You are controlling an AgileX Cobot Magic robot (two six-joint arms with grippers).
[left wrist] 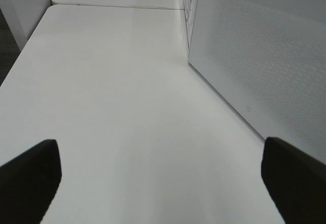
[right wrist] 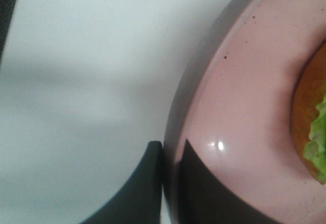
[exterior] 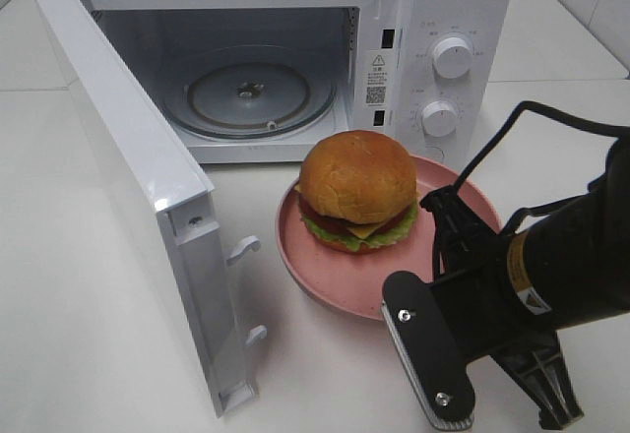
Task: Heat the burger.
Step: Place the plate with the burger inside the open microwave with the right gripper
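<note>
exterior high first: the microwave [exterior: 433,59] sits at the far side of the white table [exterior: 89,335], its door [exterior: 128,177] swung wide open to the left and the glass turntable [exterior: 251,93] bare inside. just in front of the opening sits the burger [exterior: 357,189], toward the far left side of the pink plate [exterior: 325,280]: a domed golden-brown bun, dark patty, a corner of yellow cheese, a red layer and frilly green lettuce poking out on the near side. the right gripper [exterior: 448,221] comes in from the near right and meets the plate's right rim.

over to the left wrist: the left gripper [left wrist: 160,147] hangs over bare table with its fingers [left wrist: 30,178] spread wide, holding nothing, and the door's dotted white face [left wrist: 265,56] runs alongside.

now the right wrist: the right gripper [right wrist: 170,150] is clamped on the pink plate [right wrist: 244,107], one finger [right wrist: 147,183] outside the rim and the other on the plate's inner surface, the rim pinched between them. at the frame's edge, a sliver of the burger [right wrist: 308,117] shows, brown bun with lettuce, well clear of the fingers.
</note>
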